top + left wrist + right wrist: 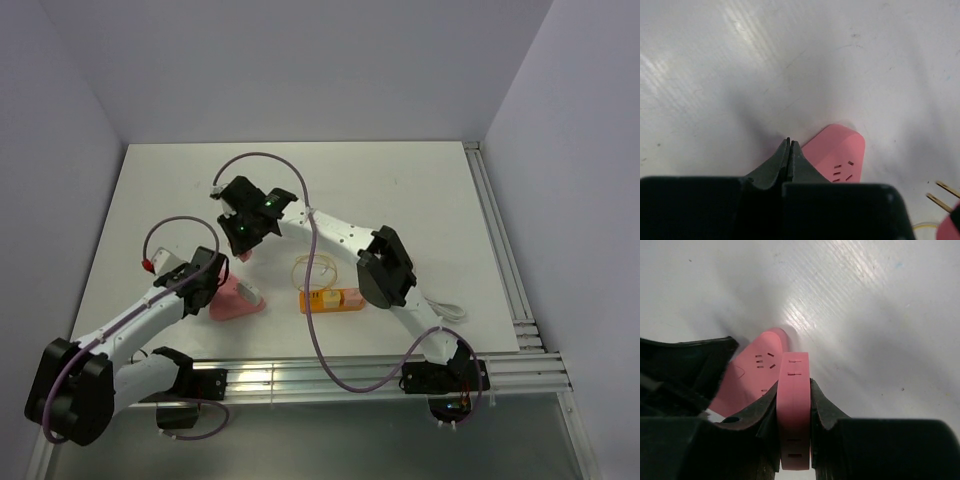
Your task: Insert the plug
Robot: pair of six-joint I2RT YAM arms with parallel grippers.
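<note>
Right claw [794,384]: pinching pink plug [794,367] by both flat sides.
Plug: smooth matte plastic, slim rectangular slab, four short slots on exposed edge, two flat brass prongs [941,194].
Left claw [789,143]: black tapered fingers [774,166] pressed together, nothing between.
Pink socket block [837,150]: one, rounded end, slotted face up, flat on table, just beside both claws. Contact between plug and block cannot be told.
Orange block [335,300]: one, near table centre.
Table [400,190]: white, faintly ribbed, glossy.
Walls [300,70]: plain, pale.
</note>
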